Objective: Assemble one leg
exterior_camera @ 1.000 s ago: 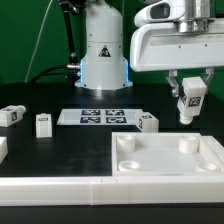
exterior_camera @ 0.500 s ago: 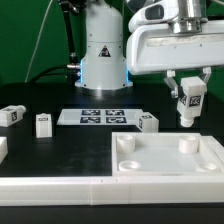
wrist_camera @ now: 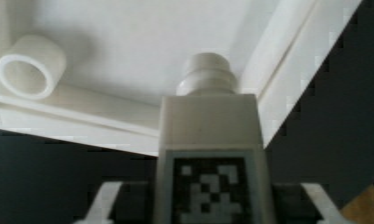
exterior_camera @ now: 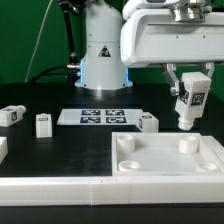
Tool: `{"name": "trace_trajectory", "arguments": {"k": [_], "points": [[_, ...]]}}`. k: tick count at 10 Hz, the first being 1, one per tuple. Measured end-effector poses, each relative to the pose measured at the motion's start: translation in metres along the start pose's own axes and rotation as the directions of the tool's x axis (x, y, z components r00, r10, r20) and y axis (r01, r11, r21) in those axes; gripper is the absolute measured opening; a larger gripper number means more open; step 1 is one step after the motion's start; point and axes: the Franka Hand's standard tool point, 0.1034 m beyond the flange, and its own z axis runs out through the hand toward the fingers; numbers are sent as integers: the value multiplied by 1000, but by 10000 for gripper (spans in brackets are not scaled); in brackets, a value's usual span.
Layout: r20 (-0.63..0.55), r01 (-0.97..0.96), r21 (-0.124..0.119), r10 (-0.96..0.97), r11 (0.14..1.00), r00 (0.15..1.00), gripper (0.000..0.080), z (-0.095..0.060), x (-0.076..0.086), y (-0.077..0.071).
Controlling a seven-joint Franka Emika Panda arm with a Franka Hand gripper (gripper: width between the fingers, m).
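Observation:
My gripper [exterior_camera: 190, 84] is shut on a leg [exterior_camera: 189, 101], a small white block with a black-and-white tag. It holds the leg slightly tilted in the air, peg end down. The leg hangs well above the right rim of the large white tray-like piece [exterior_camera: 165, 172]. In the wrist view the leg [wrist_camera: 210, 125] fills the middle between my fingers [wrist_camera: 113, 203], with its peg over the tray's rim, and another round socket [wrist_camera: 27, 70] shows off to the side. Three more legs [exterior_camera: 10, 116] [exterior_camera: 43, 124] [exterior_camera: 148, 122] lie on the black table.
The marker board [exterior_camera: 95, 117] lies flat in the middle of the table behind the tray. The robot's white base [exterior_camera: 103, 55] stands at the back. Two more sockets [exterior_camera: 126, 143] [exterior_camera: 128, 163] are at the tray's left side in the exterior view.
The wrist has shifted slightly and the held leg has tilted a little more. It is over the tray's right rim. The other parts have not moved.

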Motion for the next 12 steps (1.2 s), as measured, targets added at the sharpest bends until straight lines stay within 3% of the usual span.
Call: {"name": "trace_trajectory", "arguments": {"k": [3,4,6,7,9,12], "points": [[1,2,1,-2,1000,1000,291,2,0,-1],[2,6,3,-6,1000,1000,291,10,5,0],[-15,9,-4,-9,1000,1000,291,29,39,16],[-15,1,-5,-1,1000,1000,291,35,46,19],[-21,3,2,-3,1000,1000,291,56,52,13],[-27,-10,17,11,1000,1000,291,61,50,-6]]}}
